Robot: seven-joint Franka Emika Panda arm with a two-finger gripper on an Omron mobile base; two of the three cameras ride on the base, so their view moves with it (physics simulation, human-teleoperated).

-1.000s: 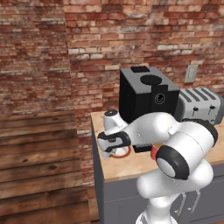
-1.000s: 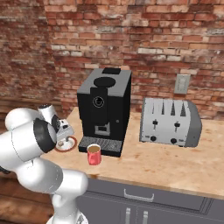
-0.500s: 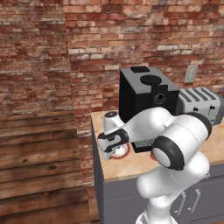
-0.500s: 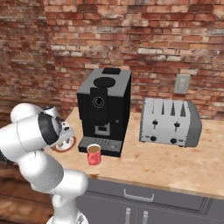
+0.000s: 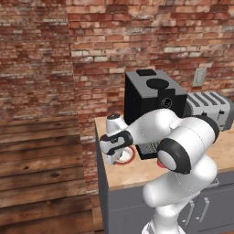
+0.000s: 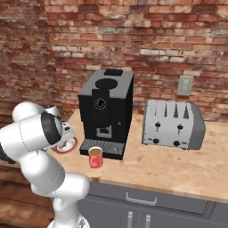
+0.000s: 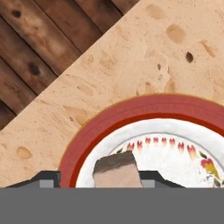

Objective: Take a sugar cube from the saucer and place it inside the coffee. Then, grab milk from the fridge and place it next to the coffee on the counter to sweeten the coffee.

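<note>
The robot's dark two-finger gripper [image 7: 116, 181] has a finger each side of the tiny grey-brown sugar cube [image 7: 117, 170], pinching or not, can't tell. Cube sits on the round white saucer w/ red rim [image 7: 144, 114] on the light wood counter [image 6: 178, 160]. Small red mug of coffee [image 6: 95, 157] is near the saucer, in front of the big black coffee machine [image 6: 107, 111].

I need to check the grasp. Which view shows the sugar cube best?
The hand view: the sugar cube sits close up on the saucer, between the gripper fingertips. In the left base view the arm covers most of the saucer; in the right base view only its rim peeks out.

Red brick wall [image 6: 67, 40] behind, wood plank floor [image 5: 41, 155] at left.
</note>
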